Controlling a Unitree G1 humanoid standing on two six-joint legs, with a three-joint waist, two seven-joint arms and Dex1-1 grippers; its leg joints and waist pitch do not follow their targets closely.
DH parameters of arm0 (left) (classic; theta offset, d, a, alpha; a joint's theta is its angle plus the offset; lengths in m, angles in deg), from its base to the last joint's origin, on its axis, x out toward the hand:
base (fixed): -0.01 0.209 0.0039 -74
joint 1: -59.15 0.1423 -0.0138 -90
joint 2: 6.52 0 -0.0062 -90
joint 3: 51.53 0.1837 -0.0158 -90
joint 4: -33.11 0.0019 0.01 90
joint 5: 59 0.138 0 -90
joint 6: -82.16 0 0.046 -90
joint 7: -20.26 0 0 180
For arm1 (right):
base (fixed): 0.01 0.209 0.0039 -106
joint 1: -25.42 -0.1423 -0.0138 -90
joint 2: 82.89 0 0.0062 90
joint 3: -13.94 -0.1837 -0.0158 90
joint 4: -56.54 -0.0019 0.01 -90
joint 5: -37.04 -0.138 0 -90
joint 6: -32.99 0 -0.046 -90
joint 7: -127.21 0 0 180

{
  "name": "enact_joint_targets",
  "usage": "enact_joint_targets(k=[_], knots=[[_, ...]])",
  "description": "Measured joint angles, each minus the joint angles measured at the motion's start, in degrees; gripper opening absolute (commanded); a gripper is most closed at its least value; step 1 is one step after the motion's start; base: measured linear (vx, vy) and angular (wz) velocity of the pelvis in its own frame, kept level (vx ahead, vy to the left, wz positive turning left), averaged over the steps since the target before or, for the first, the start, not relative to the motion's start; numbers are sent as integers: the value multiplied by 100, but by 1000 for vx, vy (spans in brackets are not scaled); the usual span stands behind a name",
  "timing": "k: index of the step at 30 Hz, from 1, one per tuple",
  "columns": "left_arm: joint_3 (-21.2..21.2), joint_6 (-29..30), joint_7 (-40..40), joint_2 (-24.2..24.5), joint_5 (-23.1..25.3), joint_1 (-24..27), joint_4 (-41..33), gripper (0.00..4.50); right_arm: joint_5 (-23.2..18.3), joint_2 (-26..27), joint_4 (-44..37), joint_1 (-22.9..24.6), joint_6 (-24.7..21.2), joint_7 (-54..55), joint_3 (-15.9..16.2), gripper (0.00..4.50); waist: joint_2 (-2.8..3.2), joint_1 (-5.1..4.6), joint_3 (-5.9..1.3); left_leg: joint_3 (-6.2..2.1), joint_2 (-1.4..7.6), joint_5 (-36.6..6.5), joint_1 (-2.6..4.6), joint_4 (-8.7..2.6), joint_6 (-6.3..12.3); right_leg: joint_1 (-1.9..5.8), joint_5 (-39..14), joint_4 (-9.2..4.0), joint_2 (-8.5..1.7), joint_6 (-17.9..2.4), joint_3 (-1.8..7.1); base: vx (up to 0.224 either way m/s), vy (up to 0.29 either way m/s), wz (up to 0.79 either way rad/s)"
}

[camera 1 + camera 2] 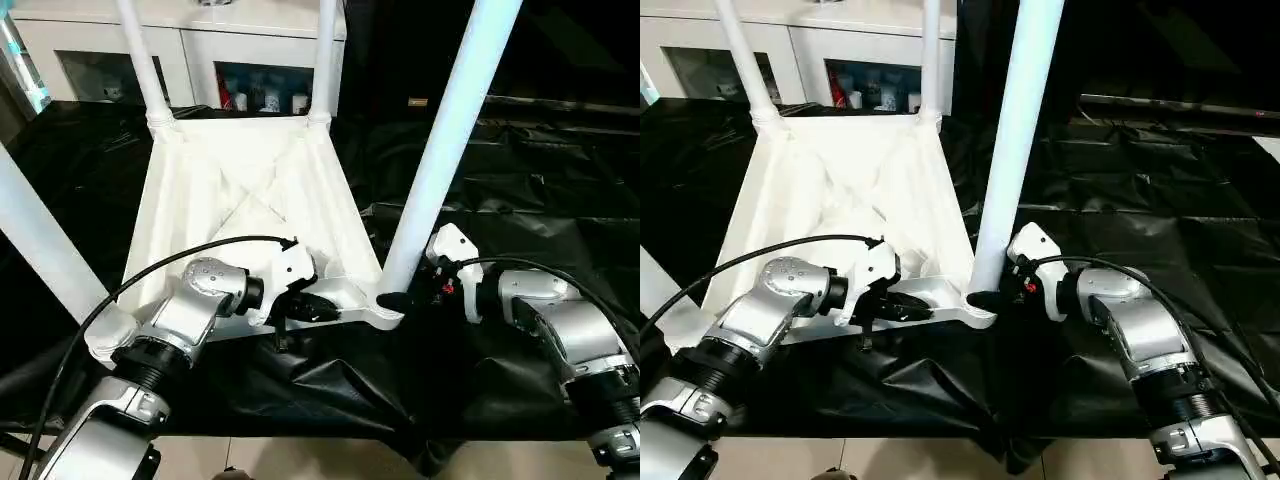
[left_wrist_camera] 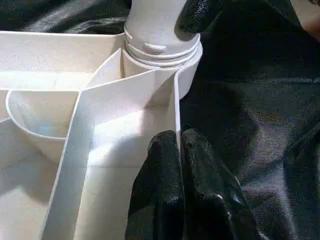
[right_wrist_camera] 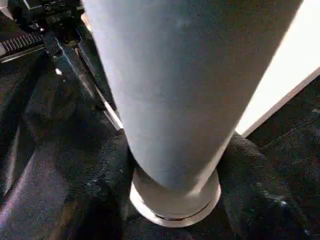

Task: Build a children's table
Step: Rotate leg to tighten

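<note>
At frame centre the inverted tabletop (image 1: pixel 250 190) lay, left gripper (image 2: pixel 177 150) clenched on its rim; the right gripper (image 1: pixel 395 300), fingers around the near-right leg (image 1: pixel 440 150), could cross-thread it if tilted.

— How's the light?
— Bright, seemingly from overhead: the white tabletop (image 1: pixel 240 200) glares, its ribs nearly washed out, while the black sheeting (image 1: pixel 520 200) carries soft sheen along its folds.
— Any blur?
— The near leg (image 3: pixel 185 90) looms grey, shaded and soft in the right wrist view; the left gripper's fingers (image 2: pixel 165 190) look slightly unfocused, perhaps.
</note>
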Motion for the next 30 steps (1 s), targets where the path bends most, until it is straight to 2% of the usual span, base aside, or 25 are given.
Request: enact_joint_targets(k=[5,11,15,18,21,24,26,30], knots=[[-3,-35,-140,-52,35,-11,51,0,63,106,44,31,92,237,-19,200,-1,-9,0,0,0,1,8,4,-1,4,2,6,0,-2,1,0,0,0],[-70,18,-1316,-525,328,-321,591,0,196,934,632,-63,166,1871,-526,197,-7,-40,-7,-2,-14,2,28,26,-1,18,-2,21,0,16,6,0,0,0],[-201,339,-2458,-1171,486,-646,1093,0,257,1815,1124,-396,-44,3584,-1066,196,-16,-78,-11,-7,-19,2,27,31,-2,16,-1,21,0,18,5,0,0,0],[-193,457,-2927,-1475,613,-756,1263,0,313,2176,1366,-584,-43,4385,-1245,196,-32,-108,-25,-10,-22,2,29,30,-3,21,0,21,0,18,5,0,0,0],[-150,459,-3196,-1638,804,-816,1345,0,499,2435,1573,-728,79,4962,-1294,196,-52,-152,-46,-15,-22,2,29,29,-3,23,-2,19,1,23,2,0,0,0],[-139,456,-3242,-1661,873,-816,1347,0,652,2497,1718,-786,228,4995,-1294,196,-62,-181,-69,-14,-25,2,23,19,-3,26,-3,-5,1,25,2,0,0,0],[-133,452,-3242,-1661,890,-816,1346,0,655,2504,1761,-786,301,4995,-1295,252,-70,-187,-75,-13,-27,0,22,17,-1,26,-3,-10,0,24,4,0,0,0],[-113,360,-3237,-1642,933,-815,1368,0,650,2499,1764,-786,296,4947,-1300,283,-74,-184,-75,-14,-26,1,23,14,-2,25,-4,-8,1,26,0,0,0,0]])
